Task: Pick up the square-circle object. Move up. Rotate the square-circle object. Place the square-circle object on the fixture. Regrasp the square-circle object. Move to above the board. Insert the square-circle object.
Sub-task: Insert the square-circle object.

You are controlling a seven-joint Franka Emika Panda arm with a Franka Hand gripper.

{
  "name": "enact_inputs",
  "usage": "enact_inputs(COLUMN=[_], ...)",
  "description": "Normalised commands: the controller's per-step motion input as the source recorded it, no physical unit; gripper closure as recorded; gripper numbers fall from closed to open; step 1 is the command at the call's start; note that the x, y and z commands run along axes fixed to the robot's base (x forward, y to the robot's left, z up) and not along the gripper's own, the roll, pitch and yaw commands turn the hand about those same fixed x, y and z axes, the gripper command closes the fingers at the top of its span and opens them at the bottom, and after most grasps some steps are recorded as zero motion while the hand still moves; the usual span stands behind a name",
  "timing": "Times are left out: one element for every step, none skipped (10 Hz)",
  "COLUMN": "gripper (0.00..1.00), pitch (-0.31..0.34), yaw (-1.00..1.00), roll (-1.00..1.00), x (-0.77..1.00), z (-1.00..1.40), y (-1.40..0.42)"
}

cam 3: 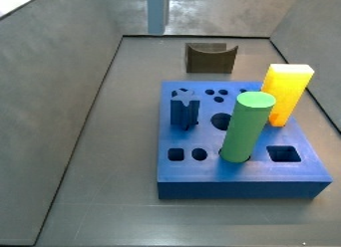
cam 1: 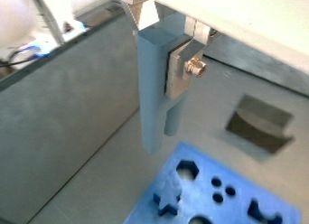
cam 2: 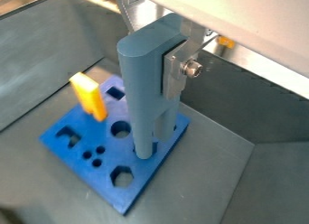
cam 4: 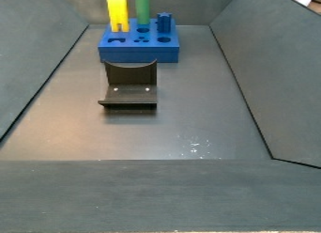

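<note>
Pincer [cam 2: 182, 60] high above board [cam 3: 240, 176], green cylinder [cam 3: 248, 126] and yellow block [cam 3: 286, 92] crowding its top, floor around fixture [cam 4: 129, 89] open.

- A dull grey floor [cam 4: 163, 133] spans the enclosure.
- Sloping grey walls [cam 3: 60, 52] rise on each side.
- Soft, even light gives faint reflections on the floor.

Soft, even light is falling from above — shadows are staying faint. Both wrist views are looking blurry around the gripper [cam 1: 169, 70]; a small glare is glinting on the floor [cam 4: 194, 143].
</note>
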Motion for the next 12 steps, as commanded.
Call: enact_inputs(gripper=[1.00, 1.00, 1.00, 1.00, 1.00, 1.00, 1.00, 1.00, 1.00, 1.00, 1.00, 1.00], pitch=[-0.106, -0.081, -0.074, -0.066, -0.023, -0.070, -0.079, -0.051, -0.029, -0.019, -0.034, -0.034], yaw=[-0.81, -0.75, -0.73, -0.71, -0.83, -0.84, -0.80, -0.75, -0.61, -0.52, -0.64, -0.71], roll=[-0.03, -0.01, 0.00, 0.00, 0.00, 0.00, 0.00, 0.00, 0.00, 0.00, 0.00, 0.00], x=[0.01, 0.01, 0.02, 0.04, 0.01, 0.05, 0.11, 0.21, 0.38, 0.50, 0.39, 0.31], z=[-0.15, -0.11, -0.13, -0.21, -0.12, -0.19, -0.22, -0.22, -0.25, -0.28, -0.24, -0.25], y=[-0.31, -0.42, -0.46, -0.51, -0.40, -0.34, -0.35, -0.31, -0.34, -0.30, -0.24, -0.21])
